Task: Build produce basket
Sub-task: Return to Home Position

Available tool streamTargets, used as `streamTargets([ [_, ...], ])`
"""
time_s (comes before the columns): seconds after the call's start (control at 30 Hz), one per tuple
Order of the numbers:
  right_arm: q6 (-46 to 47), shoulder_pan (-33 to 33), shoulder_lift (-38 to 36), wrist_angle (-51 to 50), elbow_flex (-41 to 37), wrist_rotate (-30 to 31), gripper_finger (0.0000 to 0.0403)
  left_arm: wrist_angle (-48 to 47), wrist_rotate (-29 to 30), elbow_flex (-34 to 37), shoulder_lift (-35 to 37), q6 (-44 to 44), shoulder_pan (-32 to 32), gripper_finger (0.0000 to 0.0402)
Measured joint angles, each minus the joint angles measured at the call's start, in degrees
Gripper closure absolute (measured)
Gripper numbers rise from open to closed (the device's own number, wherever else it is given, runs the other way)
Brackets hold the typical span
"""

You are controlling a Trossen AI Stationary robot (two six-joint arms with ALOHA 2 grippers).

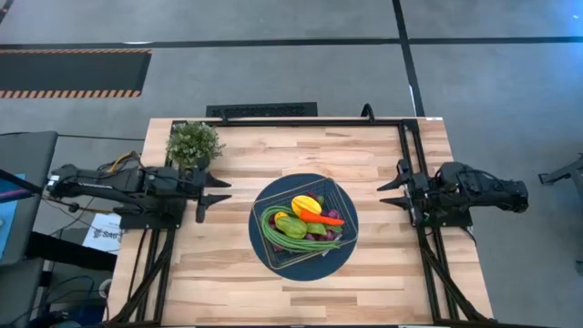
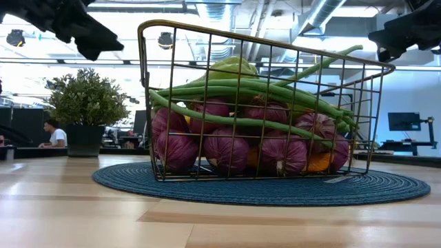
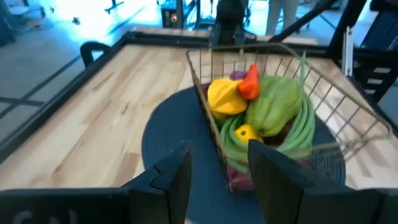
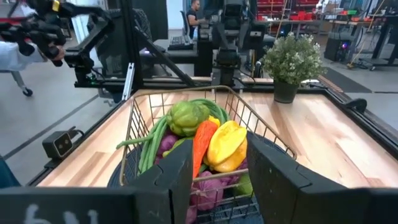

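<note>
The wire basket (image 1: 339, 198) stands on a dark blue round mat (image 1: 262, 244) at the table's middle. In it lie the produce: a yellow pepper (image 1: 305, 205), an orange carrot (image 1: 326, 219), a green pepper (image 1: 291, 227), long green beans (image 1: 271, 232) and purple onions (image 2: 227, 148). My left gripper (image 1: 217, 195) hovers open to the basket's left, above the table. My right gripper (image 1: 394, 192) hovers open to the basket's right. Both are empty. The basket also shows in the left wrist view (image 3: 323, 93) and in the right wrist view (image 4: 134, 115).
A bushy potted plant (image 1: 192, 143) stands at the table's far left corner, close behind my left arm. A dark frame rail (image 1: 301, 121) runs along the far edge and down both sides. Bare wood lies at the table's near side (image 1: 301, 296).
</note>
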State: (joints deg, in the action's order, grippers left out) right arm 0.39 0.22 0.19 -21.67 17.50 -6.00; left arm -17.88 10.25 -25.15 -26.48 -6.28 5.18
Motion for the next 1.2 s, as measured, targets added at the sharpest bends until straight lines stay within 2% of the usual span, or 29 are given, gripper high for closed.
streamTargets([
  [0.13,0.19,0.01,0.00,1.04,0.00,0.00,0.0233,-7.61,0.04,0.09,6.11,-2.30,0.54,0.0258],
  [0.37,-0.23,0.01,0.00,1.27,0.00,0.00,0.0233,-11.39,-3.35,0.10,15.16,0.51,1.28,0.0258],
  [0.47,-0.41,0.01,0.00,1.26,0.00,0.00,0.0234,-9.64,-3.86,0.94,18.21,0.85,1.28,0.0258],
  [0.6,-0.40,0.01,0.00,1.47,0.00,0.00,0.0233,-6.56,-6.30,5.87,21.61,0.19,1.26,0.0258],
  [0.73,-0.53,0.01,0.00,1.44,0.00,0.00,0.0230,-2.13,-6.52,12.07,23.51,-4.12,1.28,0.0258],
  [0.9,-0.42,0.01,0.00,1.38,0.00,0.00,0.0230,5.93,-6.44,17.06,24.09,-2.88,1.28,0.0258],
  [1.2,-2.17,0.01,0.00,0.80,0.00,0.19,0.0230,1.99,-4.91,17.16,24.77,-0.91,1.26,0.0258],
])
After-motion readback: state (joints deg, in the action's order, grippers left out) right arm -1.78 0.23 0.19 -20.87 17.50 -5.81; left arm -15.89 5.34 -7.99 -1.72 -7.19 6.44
